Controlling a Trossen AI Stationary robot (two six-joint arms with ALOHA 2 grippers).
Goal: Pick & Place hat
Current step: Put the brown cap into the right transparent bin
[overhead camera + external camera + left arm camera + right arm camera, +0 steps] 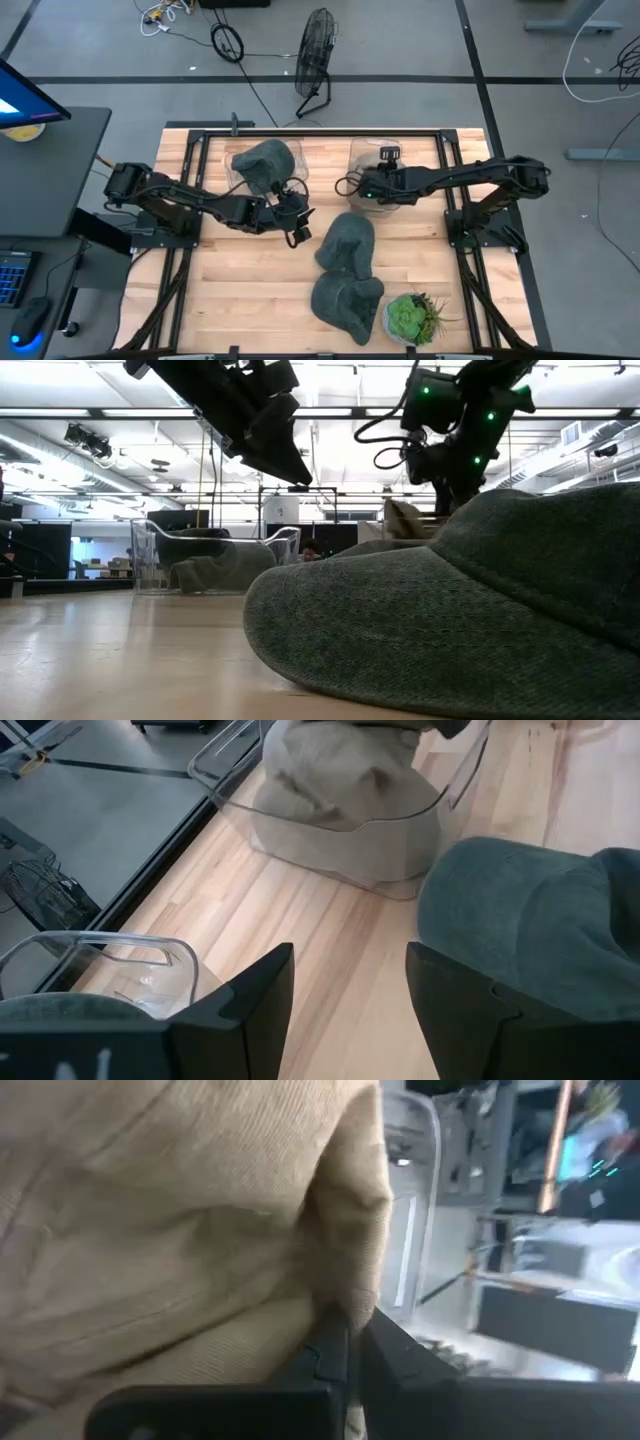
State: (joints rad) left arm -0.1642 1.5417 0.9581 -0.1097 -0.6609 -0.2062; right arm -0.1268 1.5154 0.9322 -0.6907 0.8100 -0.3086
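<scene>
A beige hat [180, 1210] fills the right wrist view; it sits in the clear right bin [385, 160] at the table's far side. My right gripper [347, 1355] is shut on it, reaching down over that bin [450, 465]. My left gripper [350, 1010] is open and hovers over bare wood [298, 220] between the left bin [262, 165], which holds a dark green hat, and a dark green hat [346, 243] lying on the table. A second green hat [348, 298] lies nearer the near edge. My right gripper pinches a fold of the beige hat's cloth [352, 1295] between its two fingers [325, 1360], coming from above. The hat's body bulges to one side of the fingers. Whether the hat is lifted off the bin's floor cannot be told.
A potted succulent [410, 318] stands by the near edge, right of the green hats. The nearest green hat [460, 610] blocks much of the low view. Bare wood lies on the table's near left. A fan, cables and a desk lie beyond the table.
</scene>
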